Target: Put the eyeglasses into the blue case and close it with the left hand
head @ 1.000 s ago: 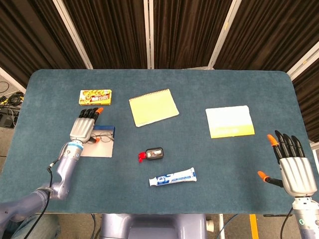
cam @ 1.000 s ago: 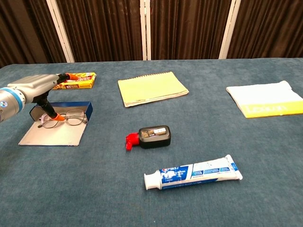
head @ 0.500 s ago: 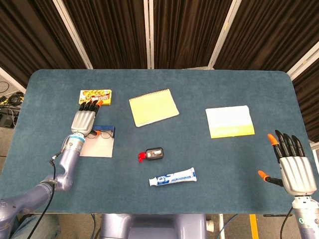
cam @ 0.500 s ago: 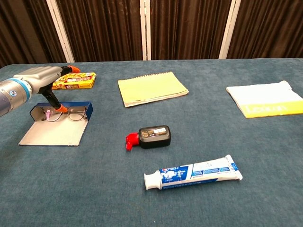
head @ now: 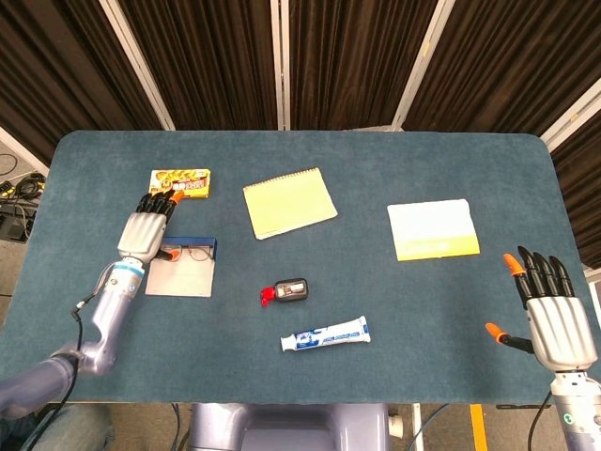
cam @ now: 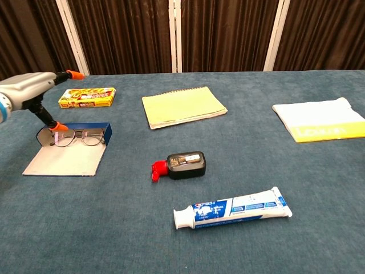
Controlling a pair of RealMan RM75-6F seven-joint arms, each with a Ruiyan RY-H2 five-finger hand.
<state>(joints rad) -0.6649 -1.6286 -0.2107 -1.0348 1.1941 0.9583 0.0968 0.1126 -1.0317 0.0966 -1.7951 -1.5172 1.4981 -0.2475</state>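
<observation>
Since a second ago, my left hand (head: 146, 229) has stayed open and risen a little. Its fingers are spread and it holds nothing, with the thumb pointing down just beside the left end of the glasses in the chest view. The eyeglasses now sit in the blue case (cam: 69, 151), leaning against its raised back wall, lenses facing forward. The case is open, its grey flap lying flat on the desk below and in front of my left hand.

Just beyond my left fingertips lies a yellow snack box (head: 181, 182). Further off to the right of that hand are a yellow notepad (head: 289, 202), a small black bottle with a red cap (head: 286, 290) and a toothpaste tube (head: 326, 334).

My right hand (head: 554, 315) hangs at the near right corner of the desk, fingers apart and empty, well apart from everything; a flat white and yellow item (head: 432, 228) lies ahead of it.
</observation>
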